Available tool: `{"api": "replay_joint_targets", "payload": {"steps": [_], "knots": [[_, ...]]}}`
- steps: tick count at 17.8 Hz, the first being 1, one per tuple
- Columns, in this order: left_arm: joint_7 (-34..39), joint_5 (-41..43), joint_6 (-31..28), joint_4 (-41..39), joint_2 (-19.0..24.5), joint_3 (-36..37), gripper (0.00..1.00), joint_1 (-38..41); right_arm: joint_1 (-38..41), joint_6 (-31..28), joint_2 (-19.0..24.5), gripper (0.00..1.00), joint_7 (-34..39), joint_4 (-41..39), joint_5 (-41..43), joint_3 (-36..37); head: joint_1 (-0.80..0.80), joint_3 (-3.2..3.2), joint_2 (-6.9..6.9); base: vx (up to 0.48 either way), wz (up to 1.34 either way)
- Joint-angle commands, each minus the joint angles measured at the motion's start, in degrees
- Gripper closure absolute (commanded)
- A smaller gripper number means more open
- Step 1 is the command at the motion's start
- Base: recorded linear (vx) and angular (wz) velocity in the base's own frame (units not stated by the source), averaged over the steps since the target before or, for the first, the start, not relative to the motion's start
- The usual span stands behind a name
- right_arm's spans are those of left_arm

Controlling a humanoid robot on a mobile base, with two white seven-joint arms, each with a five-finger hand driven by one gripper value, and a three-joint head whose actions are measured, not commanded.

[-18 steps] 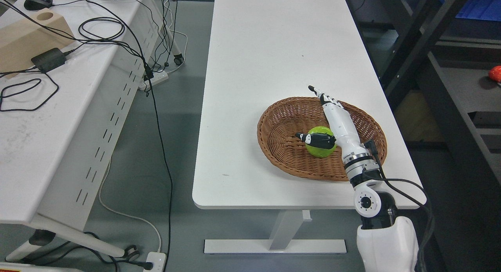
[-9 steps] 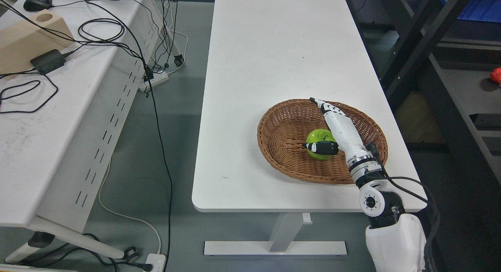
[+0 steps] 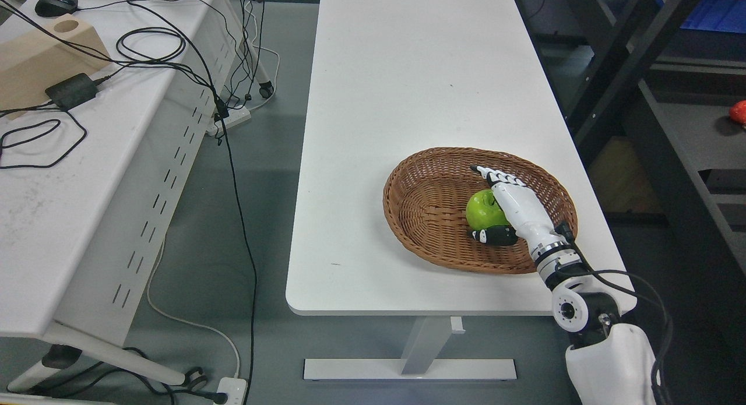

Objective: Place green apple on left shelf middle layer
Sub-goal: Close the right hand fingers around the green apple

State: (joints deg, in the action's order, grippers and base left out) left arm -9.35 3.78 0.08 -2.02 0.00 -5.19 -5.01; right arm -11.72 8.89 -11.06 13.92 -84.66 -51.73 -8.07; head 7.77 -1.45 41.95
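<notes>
The green apple (image 3: 482, 214) lies in the right half of a shallow wicker basket (image 3: 415, 178) on the white table (image 3: 408, 73). My right hand (image 3: 477, 202) reaches into the basket from the lower right and rests against the apple's right side. Its white fingers (image 3: 495, 176) stretch straight out along the far right of the apple, and the black thumb (image 3: 492, 236) lies on the basket floor just in front of it. The hand is open and nothing is grasped. My left arm does not show.
Dark metal shelving (image 3: 688, 131) stands to the right of the table, with a red object (image 3: 739, 111) on one layer. A second white desk (image 3: 87, 160) on the left carries cables, a power brick and a wooden block. Grey floor separates the two.
My right hand has drawn back toward the near right. The thumb, which lay across the top of the apple, now sits in front of it, and more of the apple shows.
</notes>
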Motion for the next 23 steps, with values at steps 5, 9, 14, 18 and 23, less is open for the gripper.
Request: {"api": "replay_joint_targets", "payload": {"steps": [5,9,14,18,23], "knots": [[0.0,0.0,0.0,0.0,1.0,0.0,0.00,0.0,1.3,2.8,-3.4,0.68,0.0,0.9,0.7,-1.9,0.00,0.00,0.00,0.000,0.00],[0.0,0.0,0.0,0.0,1.0,0.0,0.00,0.0,2.1,6.0,-2.8,1.00,4.2,0.8,4.9,0.8,0.00,0.00,0.00,0.000,0.00],[0.0,0.0,0.0,0.0,1.0,0.0,0.00,0.0,1.6,6.3,-2.6,0.99,4.1,0.0,11.4,6.3,0.00,0.00,0.00,0.000,0.00],[0.0,0.0,0.0,0.0,1.0,0.0,0.00,0.0,1.2,6.2,-2.6,0.97,2.0,-1.6,20.8,13.4,0.00,0.00,0.00,0.000,0.00],[0.0,0.0,0.0,0.0,1.0,0.0,0.00,0.0,1.9,8.5,-2.4,0.97,0.7,-2.9,29.8,21.1,0.00,0.00,0.00,0.000,0.00]]}}
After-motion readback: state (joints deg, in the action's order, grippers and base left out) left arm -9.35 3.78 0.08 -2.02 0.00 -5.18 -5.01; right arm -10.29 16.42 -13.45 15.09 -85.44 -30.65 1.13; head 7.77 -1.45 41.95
